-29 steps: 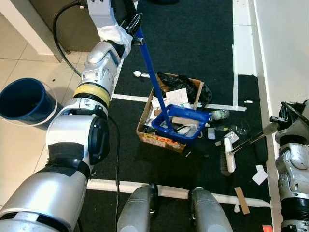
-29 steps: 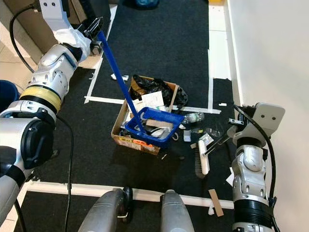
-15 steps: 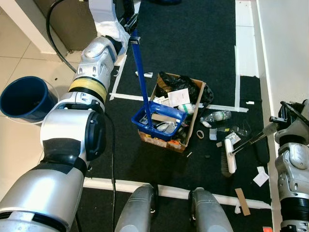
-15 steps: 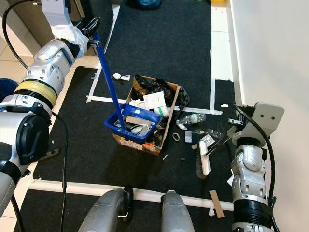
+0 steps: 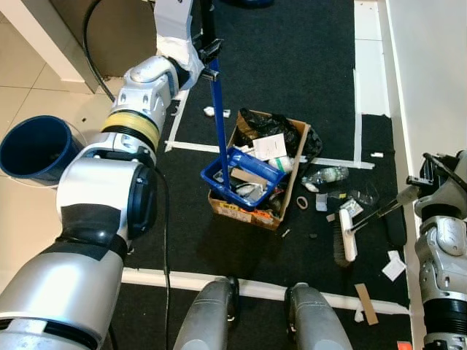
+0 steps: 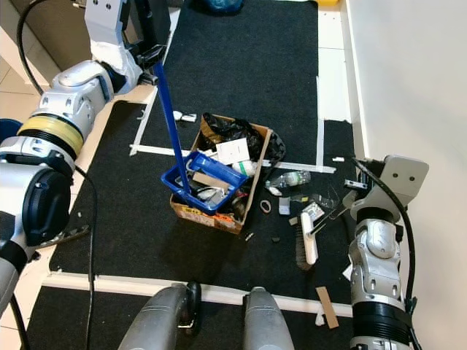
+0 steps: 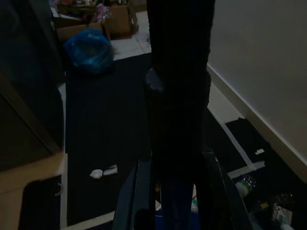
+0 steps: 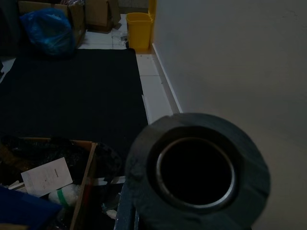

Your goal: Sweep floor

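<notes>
Black carpet with white tape lines lies under me. I should tip the blue dustpan (image 5: 241, 177) slowly, so all falls inside the cardboard box (image 5: 257, 210). My left claw (image 5: 210, 60) grips its long handle at 11 o'clock; the pan hangs at 5 o'clock from it. The right claw's (image 6: 349, 194) grip I cannot tell; the brush (image 6: 305, 245) lies near it.

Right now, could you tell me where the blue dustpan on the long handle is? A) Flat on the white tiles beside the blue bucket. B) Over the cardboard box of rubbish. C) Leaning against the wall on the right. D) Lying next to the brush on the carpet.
B: the left tool holds the handle, and the blue dustpan hangs tilted over the cardboard box, away from the blue bucket and brush.
</notes>
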Tool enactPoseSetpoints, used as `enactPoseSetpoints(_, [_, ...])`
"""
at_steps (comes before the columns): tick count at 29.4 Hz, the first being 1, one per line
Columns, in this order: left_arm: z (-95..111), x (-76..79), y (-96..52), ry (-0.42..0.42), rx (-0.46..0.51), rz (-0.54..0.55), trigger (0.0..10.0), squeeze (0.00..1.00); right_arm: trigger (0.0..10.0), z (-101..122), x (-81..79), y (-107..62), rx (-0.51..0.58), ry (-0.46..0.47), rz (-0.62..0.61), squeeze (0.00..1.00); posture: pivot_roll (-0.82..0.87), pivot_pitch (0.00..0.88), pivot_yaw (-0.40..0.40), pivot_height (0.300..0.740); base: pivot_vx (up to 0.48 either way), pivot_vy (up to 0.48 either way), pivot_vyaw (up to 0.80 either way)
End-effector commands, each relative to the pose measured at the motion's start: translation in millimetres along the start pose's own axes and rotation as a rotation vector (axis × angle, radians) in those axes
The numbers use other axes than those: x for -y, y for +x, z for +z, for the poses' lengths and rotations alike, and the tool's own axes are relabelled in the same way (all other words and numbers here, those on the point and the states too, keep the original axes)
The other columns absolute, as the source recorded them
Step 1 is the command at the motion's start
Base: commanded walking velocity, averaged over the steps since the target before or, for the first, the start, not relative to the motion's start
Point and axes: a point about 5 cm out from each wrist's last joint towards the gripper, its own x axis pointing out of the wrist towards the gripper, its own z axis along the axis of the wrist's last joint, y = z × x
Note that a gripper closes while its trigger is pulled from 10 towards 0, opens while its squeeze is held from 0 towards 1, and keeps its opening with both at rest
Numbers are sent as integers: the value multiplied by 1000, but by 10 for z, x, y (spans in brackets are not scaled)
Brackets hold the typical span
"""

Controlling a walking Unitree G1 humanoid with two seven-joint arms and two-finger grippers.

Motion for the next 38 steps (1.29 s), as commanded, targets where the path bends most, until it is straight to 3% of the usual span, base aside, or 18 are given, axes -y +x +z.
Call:
enactPoseSetpoints(1, [274,-73,-29,53,50,-3,10000,0,10000,-182,31,-95,-89,-5,-21,0,-38,223,56,740,0,0,0])
enactPoseSetpoints(4, [400,-66,-31,60,77,-30,10000,0,10000,-180,27,-91,-89,-4,-21,0,-38,222,56,740,0,0,0])
enactPoseSetpoints(12, [464,-37,-39,99,68,-102,10000,0,10000,-181,9,-78,-88,-2,-19,0,-35,214,55,740,0,0,0])
enactPoseSetpoints(18, [484,109,-36,277,95,-277,10000,0,10000,-176,-25,-68,-86,2,-15,0,-29,213,55,740,0,0,0])
enactPoseSetpoints(25, [501,124,-48,400,83,-298,10000,0,10000,-193,-27,-85,-89,5,-20,0,-27,214,60,740,0,0,0])
enactPoseSetpoints(28, [525,141,-57,513,74,-316,10000,0,10000,-201,-27,-91,-91,6,-25,0,-27,211,66,740,0,0,0])
enactPoseSetpoints(31, [527,148,-60,545,70,-324,10000,0,10000,-200,-28,-90,-90,6,-26,0,-27,211,66,740,0,0,0])
enactPoseSetpoints(33, [537,176,-59,626,73,-334,10000,0,10000,-196,-29,-87,-88,7,-28,0,-25,210,66,740,0,0,0])
enactPoseSetpoints(38, [496,272,-38,691,94,-378,10000,0,10000,-197,-34,-88,-87,9,-31,0,-25,208,69,740,0,0,0])
